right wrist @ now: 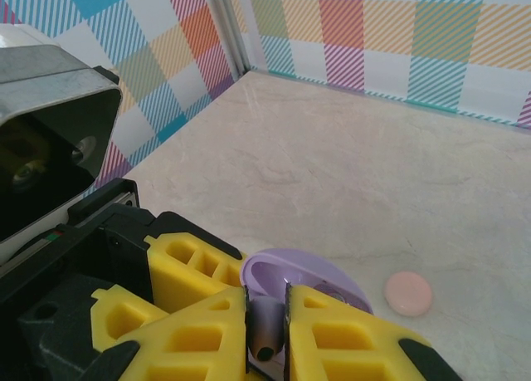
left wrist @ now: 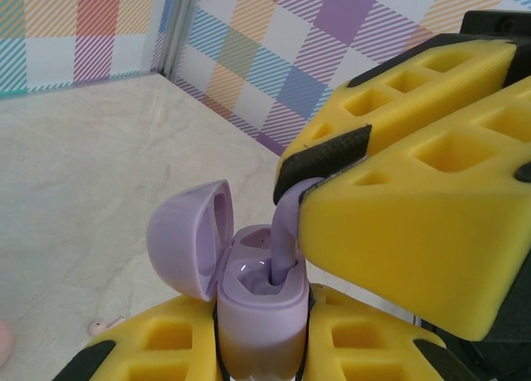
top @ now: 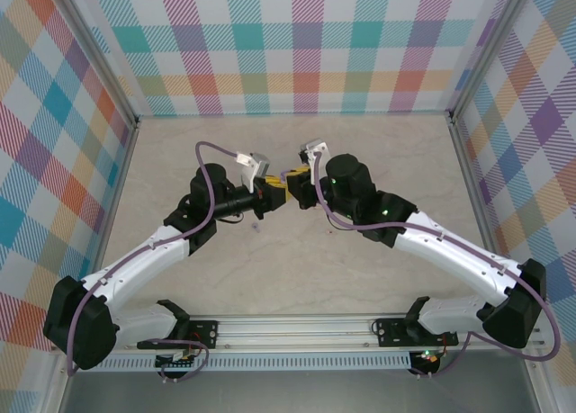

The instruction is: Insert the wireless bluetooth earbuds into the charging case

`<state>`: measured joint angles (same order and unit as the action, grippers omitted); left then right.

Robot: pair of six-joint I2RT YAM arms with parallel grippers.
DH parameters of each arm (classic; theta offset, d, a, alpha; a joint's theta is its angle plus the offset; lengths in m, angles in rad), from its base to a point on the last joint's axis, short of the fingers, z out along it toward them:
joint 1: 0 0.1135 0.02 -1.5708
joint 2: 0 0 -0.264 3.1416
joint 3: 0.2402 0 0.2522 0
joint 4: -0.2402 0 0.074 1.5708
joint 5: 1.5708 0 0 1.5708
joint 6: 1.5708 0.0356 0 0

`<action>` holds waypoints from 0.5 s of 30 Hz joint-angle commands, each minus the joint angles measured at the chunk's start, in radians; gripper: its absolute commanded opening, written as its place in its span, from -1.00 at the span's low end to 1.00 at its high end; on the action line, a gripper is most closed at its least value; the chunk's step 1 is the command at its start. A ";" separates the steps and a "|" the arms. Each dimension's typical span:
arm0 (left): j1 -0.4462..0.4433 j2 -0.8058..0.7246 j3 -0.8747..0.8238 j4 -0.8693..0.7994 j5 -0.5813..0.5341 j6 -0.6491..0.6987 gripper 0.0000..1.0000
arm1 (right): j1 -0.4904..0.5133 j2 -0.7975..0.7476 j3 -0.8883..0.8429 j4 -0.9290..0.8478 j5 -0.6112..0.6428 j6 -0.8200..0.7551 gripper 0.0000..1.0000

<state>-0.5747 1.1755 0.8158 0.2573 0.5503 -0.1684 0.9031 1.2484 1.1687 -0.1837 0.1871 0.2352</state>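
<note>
Tabletop (top: 297,287) comes first: pale stone-look, with your two arms meeting nose to nose over its middle. Your left gripper (left wrist: 261,352) is clamped narrow around the purple charging case (left wrist: 259,315), holding it upright off the table with its lid (left wrist: 187,240) swung open to the left of that view. Your right gripper (left wrist: 303,188) comes in from above and to the right, its yellow fingers (right wrist: 332,331) pinched tight on the purple earbud (left wrist: 282,240). What matters for you is this: the earbud's long axis runs nearly straight up and down, stem downward, directly over the case's well, with its lower tip at or just inside the opening; how deep it sits you cannot tell. Judging from that, the seating push runs down along the stem, and any sideways lean could jam it against the rim. On the table lie a pink disc (right wrist: 407,293) and, smaller, a pale pinkish earbud (left wrist: 99,324), well apart from both grippers.
</note>
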 commanded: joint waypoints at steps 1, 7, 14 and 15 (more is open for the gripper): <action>-0.011 -0.014 0.024 0.019 -0.019 -0.002 -0.74 | 0.004 -0.040 -0.004 -0.003 0.001 0.010 -0.70; -0.011 -0.020 0.019 0.030 -0.014 -0.002 -0.74 | 0.004 -0.024 -0.001 -0.019 0.008 0.015 -0.70; -0.011 -0.020 0.024 0.011 0.014 0.022 -0.74 | 0.004 -0.009 0.020 -0.033 -0.016 0.012 -0.71; -0.011 -0.019 0.025 0.007 0.014 0.025 -0.74 | 0.004 -0.010 0.021 -0.034 -0.018 0.013 -0.71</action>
<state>-0.5747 1.1755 0.8158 0.2611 0.5541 -0.1642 0.9031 1.2415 1.1687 -0.2005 0.1841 0.2379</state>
